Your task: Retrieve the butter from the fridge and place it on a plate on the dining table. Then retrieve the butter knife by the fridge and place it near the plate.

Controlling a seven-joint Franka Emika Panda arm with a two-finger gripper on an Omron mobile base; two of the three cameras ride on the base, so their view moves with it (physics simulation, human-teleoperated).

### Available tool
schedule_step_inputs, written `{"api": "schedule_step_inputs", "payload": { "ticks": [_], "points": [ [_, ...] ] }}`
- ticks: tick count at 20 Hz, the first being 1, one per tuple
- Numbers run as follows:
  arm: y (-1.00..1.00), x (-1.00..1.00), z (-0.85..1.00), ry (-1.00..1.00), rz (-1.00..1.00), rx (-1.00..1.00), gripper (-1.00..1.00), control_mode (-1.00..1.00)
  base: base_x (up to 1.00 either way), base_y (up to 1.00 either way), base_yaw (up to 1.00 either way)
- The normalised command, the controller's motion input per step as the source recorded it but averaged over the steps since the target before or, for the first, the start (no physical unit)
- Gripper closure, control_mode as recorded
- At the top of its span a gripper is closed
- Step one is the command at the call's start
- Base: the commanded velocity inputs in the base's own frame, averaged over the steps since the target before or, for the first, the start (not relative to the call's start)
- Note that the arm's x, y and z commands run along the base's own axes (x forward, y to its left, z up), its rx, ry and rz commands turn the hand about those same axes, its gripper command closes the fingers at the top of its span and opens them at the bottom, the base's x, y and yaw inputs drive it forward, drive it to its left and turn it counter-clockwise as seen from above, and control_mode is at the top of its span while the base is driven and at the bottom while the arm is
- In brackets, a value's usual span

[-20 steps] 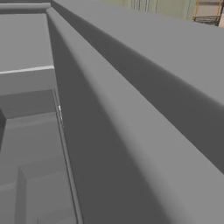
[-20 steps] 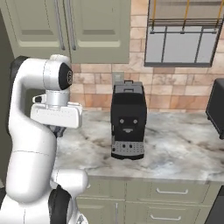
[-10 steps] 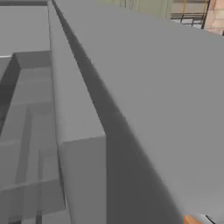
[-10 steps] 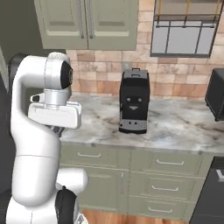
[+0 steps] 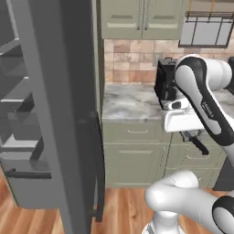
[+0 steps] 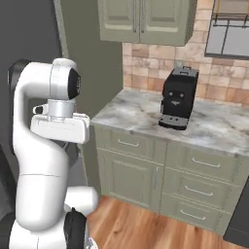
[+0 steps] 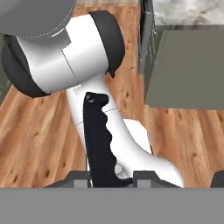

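Below the arm's white wrist block, the claw is pinched on the butter knife, whose black handle runs up between the fingertips in the hand view and juts as a short dark bar in the left base view. At left in that view, the fridge stands with its grey door swung open, white shelves visible inside. Behind the arm, a black coffee machine sits on the marble worktop above green drawers, over a wooden floor.
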Motion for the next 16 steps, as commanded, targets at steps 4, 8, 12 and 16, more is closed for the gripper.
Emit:
{"api": "schedule_step_inputs", "payload": {
  "ticks": [4,8,12,16],
  "points": [
    [0.00,0.00,0.00,0.00,0.00,0.00,1.00,1.00,-0.92,-0.49,0.56],
    [0.00,0.00,0.00,0.00,0.00,0.00,1.00,1.00,-0.95,-0.56,0.57],
    [0.00,0.00,0.00,0.00,0.00,0.00,1.00,1.00,-1.00,-0.38,0.58],
    [0.00,0.00,0.00,0.00,0.00,0.00,1.00,1.00,-1.00,-0.15,0.59]
  ]
}}
